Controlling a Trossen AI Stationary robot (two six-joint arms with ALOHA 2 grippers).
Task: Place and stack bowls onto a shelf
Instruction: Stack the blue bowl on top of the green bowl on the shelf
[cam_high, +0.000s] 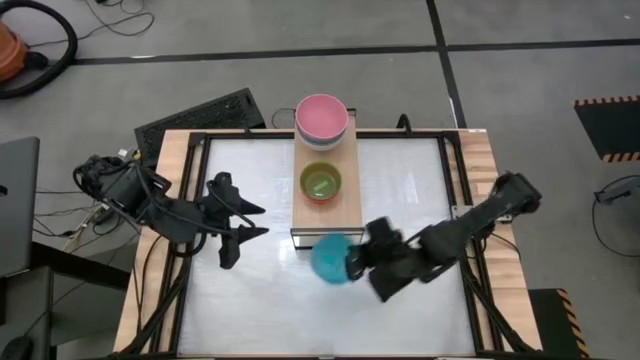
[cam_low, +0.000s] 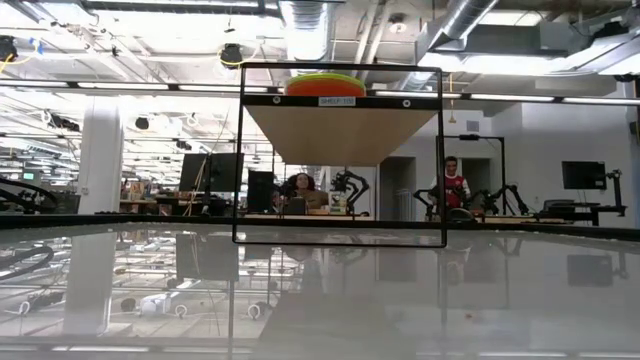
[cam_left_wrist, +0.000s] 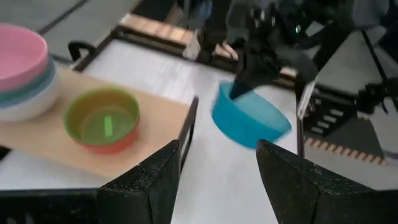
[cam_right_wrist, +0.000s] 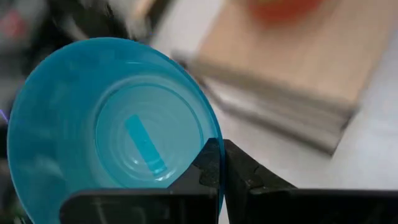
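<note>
A cyan bowl (cam_high: 330, 258) is just off the near end of the shelf (cam_high: 349, 215), gripped by my right gripper (cam_high: 352, 262), which is shut on its rim. On the shelf a green bowl (cam_high: 321, 183) sits nested in a red one. At the far end stands a stack with a pink bowl (cam_high: 321, 115) on top, then teal and white. My left gripper (cam_high: 252, 221) waits open to the left of the shelf, touching nothing. In the left wrist view it (cam_left_wrist: 217, 168) faces the cyan bowl (cam_left_wrist: 249, 117). My right gripper (cam_right_wrist: 217, 155) pinches the cyan bowl's rim (cam_right_wrist: 210, 144), one finger inside the bowl and one outside. It comes from the table's right side, slanting down. The bowl is tilted on its side, its opening toward the wrist; it seems lifted off the table.
The shelf's dark metal frame (cam_left_wrist: 188, 127) edges its near end close to the cyan bowl. A bare stretch of shelf top (cam_high: 325, 220) lies between the green bowl and the near end. The white table surface (cam_high: 260, 300) spreads in front. People sit in the room behind (cam_low: 455, 185).
</note>
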